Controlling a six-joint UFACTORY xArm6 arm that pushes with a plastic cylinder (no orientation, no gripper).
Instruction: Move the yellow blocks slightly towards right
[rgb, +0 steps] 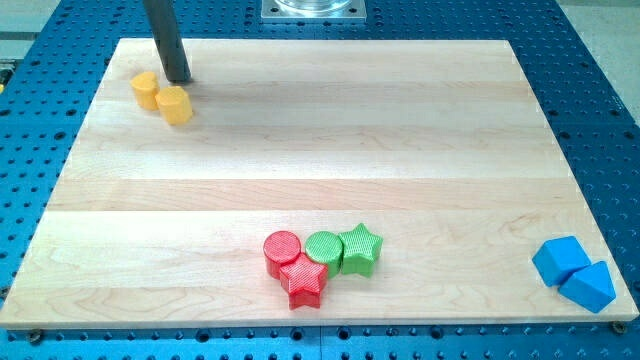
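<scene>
Two yellow blocks sit near the board's top left corner: a yellow block (146, 89) on the left and a yellow hexagonal block (175, 104) just right and below it, touching or nearly so. My tip (178, 79) rests on the board just above the hexagonal block and to the right of the other yellow block, very close to both. The dark rod rises from it out of the view's top.
A red cylinder (282, 248), red star (304, 281), green cylinder (323, 247) and green star (360, 250) cluster at the bottom centre. Two blue blocks (561, 260) (589, 287) lie at the bottom right corner. The wooden board (320, 150) lies on a blue perforated table.
</scene>
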